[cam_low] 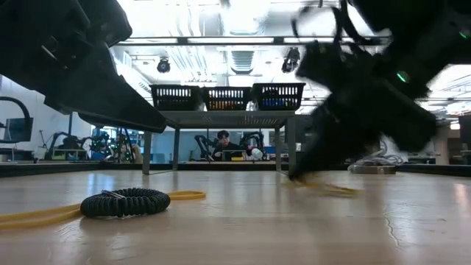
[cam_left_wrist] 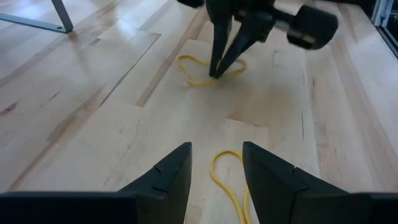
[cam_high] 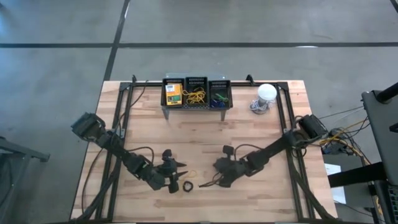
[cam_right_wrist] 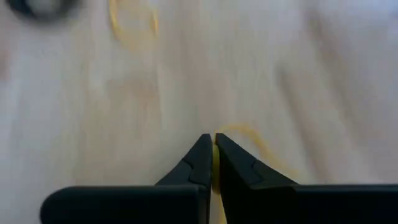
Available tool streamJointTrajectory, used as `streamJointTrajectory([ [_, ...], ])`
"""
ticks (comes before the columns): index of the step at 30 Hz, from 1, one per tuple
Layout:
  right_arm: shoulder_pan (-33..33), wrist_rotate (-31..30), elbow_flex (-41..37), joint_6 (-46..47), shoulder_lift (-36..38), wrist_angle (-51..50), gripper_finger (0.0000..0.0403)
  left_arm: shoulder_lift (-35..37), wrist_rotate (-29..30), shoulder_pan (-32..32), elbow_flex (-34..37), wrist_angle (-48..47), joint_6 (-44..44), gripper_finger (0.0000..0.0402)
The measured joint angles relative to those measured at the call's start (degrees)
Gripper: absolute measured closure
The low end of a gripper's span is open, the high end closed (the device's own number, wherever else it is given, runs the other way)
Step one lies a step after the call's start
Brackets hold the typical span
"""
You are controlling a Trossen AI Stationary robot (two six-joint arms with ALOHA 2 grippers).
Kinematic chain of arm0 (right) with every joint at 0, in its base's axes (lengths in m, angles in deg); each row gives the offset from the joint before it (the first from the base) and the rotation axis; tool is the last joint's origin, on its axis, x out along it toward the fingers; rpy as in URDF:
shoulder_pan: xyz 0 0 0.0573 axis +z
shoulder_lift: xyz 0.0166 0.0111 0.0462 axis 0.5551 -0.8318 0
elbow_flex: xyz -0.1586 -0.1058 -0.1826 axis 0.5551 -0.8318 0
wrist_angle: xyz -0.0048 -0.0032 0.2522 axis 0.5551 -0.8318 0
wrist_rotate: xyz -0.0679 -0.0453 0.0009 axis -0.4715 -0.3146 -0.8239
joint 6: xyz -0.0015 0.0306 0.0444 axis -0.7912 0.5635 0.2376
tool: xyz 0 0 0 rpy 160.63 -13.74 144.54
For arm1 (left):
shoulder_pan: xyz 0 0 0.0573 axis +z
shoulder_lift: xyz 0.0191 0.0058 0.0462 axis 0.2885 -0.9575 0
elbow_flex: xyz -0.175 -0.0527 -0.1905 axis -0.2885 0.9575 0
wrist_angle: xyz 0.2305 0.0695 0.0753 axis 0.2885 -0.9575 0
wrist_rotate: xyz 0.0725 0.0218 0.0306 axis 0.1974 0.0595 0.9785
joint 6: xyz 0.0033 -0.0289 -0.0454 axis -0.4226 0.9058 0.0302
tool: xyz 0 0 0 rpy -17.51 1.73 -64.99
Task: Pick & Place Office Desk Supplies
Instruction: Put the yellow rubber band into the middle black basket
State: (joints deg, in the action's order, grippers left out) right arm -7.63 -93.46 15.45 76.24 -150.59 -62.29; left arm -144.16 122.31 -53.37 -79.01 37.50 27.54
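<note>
Two yellow rubber bands and a black coiled ring (cam_high: pixel 186 186) lie on the wooden table near its near edge. My left gripper (cam_left_wrist: pixel 216 163) is open and low over the table. Its fingers stand on either side of one yellow band (cam_left_wrist: pixel 225 169) without touching it. My right gripper (cam_right_wrist: pixel 214 142) is shut on the other yellow band (cam_left_wrist: pixel 202 70), just to the right of the ring. The low view shows the ring (cam_low: pixel 125 202) lying flat on top of a yellow band (cam_low: pixel 44 215), and my right gripper (cam_low: pixel 298 175) down at the table. My right gripper pinches the yellow rubber band at its edge (cam_right_wrist: pixel 231 132) between the two fingertips. The fingers come slanting down from above and from the table's right. The rest of the loop (cam_left_wrist: pixel 186 65) lies slack on the table.
A grey shelf (cam_high: pixel 166 111) at the far edge carries three black baskets: a yellow-and-green crayon box (cam_high: pixel 173 93), yellow bands (cam_high: pixel 196 94), and green and blue items (cam_high: pixel 219 97). A white bulb-like object (cam_high: pixel 266 93) stands to its right. Bare wood lies between the shelf and the grippers.
</note>
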Motion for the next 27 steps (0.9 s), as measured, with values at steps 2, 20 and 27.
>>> streamJointTrajectory([
  [2, -0.6, -0.2, 0.3, -5.2, 2.0, 3.8, 0.0393, 0.0, 0.1, 0.0, 0.0, 0.0, 0.0, 0.0254],
  [20, -29.4, 0.0, 28.2, -43.0, 9.0, -3.0, 0.0394, 0.0, 0.2, 0.4, 0.1, -0.9, 0.0, 0.0254],
  [27, -40.3, 15.8, 34.7, -34.0, 4.5, -14.0, 0.0389, 0.0, 0.2, 0.4, 0.1, -1.5, 0.0, 0.0254],
])
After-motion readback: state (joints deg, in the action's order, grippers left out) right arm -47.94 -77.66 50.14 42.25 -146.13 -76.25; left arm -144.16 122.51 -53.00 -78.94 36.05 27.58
